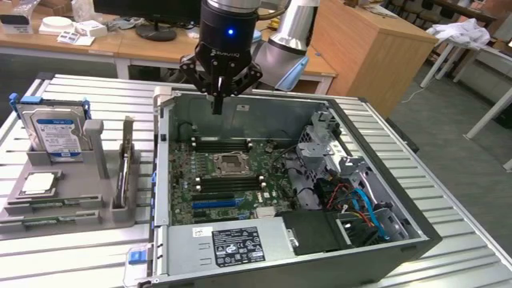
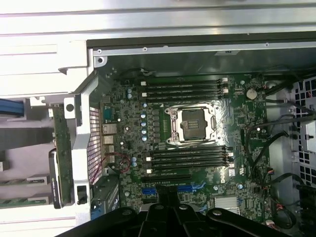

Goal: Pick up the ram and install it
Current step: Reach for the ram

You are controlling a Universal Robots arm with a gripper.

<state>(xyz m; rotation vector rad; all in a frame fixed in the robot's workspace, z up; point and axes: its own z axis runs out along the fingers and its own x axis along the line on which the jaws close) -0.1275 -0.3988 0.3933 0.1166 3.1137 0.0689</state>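
The ram (image 1: 122, 171) stood on edge in a holder (image 1: 96, 135) beside the computer case (image 1: 368, 258). The claw (image 1: 217, 107) hung closed, empty, above that case.

Black jaws; below them a green motherboard (image 1: 232, 177); well aside from them, a silver hard drive (image 1: 54, 135), blue-labelled, in a grey holder (image 1: 100, 207); ribbed pale-grey bench (image 1: 472, 246).

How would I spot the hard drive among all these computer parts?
Start at the open dark computer case, then look to the exterior view's left at the grey plastic holder tray. The boxy silver hard drive with a blue label stands upright in it; the square silver processor chip nearby lies flat.
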